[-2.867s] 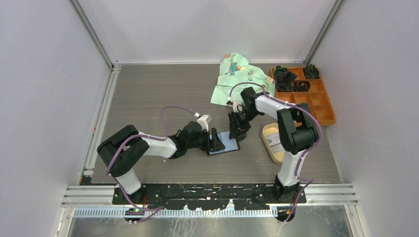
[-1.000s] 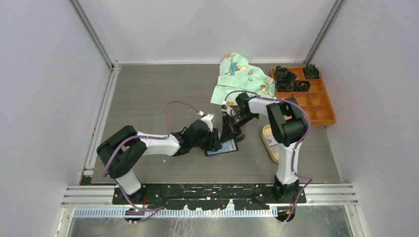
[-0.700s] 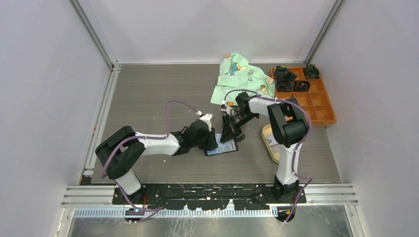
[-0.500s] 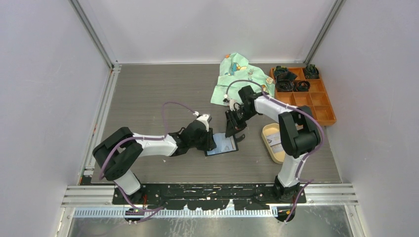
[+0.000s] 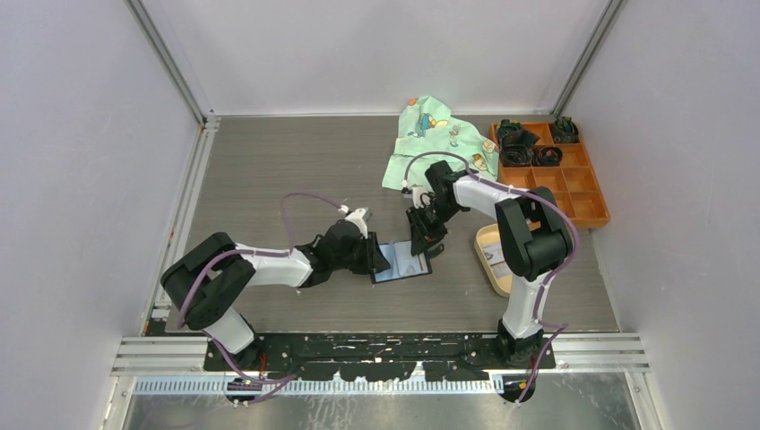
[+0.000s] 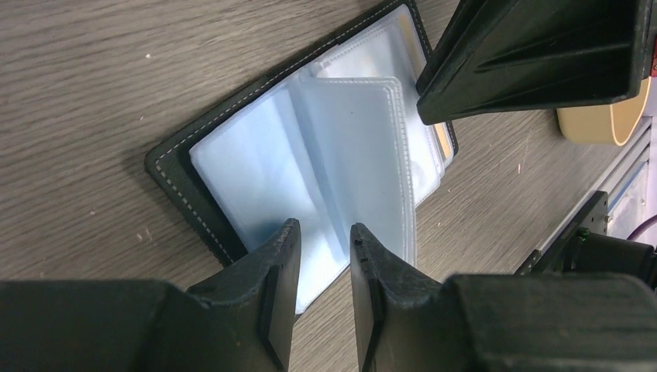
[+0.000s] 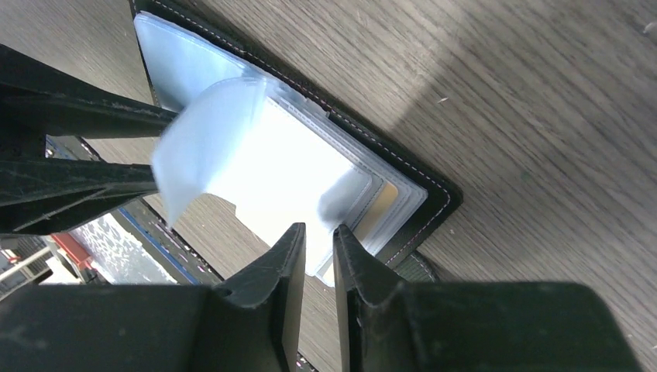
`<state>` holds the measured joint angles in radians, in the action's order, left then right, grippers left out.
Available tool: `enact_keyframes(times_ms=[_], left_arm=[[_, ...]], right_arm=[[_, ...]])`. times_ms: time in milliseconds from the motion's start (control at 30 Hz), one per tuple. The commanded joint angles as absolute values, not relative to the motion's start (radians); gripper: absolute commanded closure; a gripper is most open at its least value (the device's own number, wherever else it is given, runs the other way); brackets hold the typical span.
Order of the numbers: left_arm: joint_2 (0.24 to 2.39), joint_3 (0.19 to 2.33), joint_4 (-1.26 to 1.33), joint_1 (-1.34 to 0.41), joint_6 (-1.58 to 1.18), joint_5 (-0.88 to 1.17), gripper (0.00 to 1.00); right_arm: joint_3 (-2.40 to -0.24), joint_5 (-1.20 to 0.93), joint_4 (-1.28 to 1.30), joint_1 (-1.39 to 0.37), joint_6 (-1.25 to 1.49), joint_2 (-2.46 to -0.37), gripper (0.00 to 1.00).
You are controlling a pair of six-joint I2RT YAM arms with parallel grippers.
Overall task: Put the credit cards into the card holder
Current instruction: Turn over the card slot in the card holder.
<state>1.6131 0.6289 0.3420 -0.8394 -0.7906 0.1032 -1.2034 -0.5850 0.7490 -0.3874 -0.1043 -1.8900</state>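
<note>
Top external view: card holder (image 5: 403, 266) lies open on table (image 5: 269, 179) between both arms. Tan tray (image 5: 484, 235), just right of it, holds pale credit card (image 5: 498, 261), not yet picked.

Wrist views: clear sleeve leaf (image 7: 205, 132) raised toward left gripper (image 6: 321, 232); jaws narrowly parted, no grip on leaf evident. Right gripper (image 7: 318, 236) over edge of sleeve stack; jaws narrowly parted, empty. Tan strip (image 7: 385, 203) under sleeves possibly card already lodged; cannot tell.

Judged stage: exposing pocket; pickup and insertion remain.
</note>
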Motion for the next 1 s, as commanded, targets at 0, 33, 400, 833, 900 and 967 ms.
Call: enact_keyframes(times_ms=[0, 33, 400, 833, 900, 967], left_arm=[[1.563, 0.580, 0.331, -0.820, -0.807, 0.103, 0.68], [1.549, 0.574, 0.323, -0.818, -0.806, 0.098, 0.67], [1.200, 0.534, 0.084, -0.811, -0.703, -0.044, 0.58], [1.337, 0.553, 0.349, -0.814, -0.767, 0.217, 0.54], [1.382, 0.559, 0.375, -0.813, -0.771, 0.222, 0.54], [1.413, 0.565, 0.391, -0.812, -0.770, 0.222, 0.54]], right_arm=[[-1.233, -0.583, 0.763, -0.401, -0.117, -1.917, 0.74], [-1.234, -0.586, 0.765, -0.403, -0.117, -1.921, 0.74], [-1.241, -0.752, 0.769, -0.403, -0.124, -1.887, 0.80], [-1.242, -0.642, 0.766, -0.397, -0.112, -1.924, 0.79], [-1.243, -0.571, 0.765, -0.397, -0.121, -1.917, 0.79], [-1.239, -0.513, 0.766, -0.397, -0.135, -1.899, 0.79]])
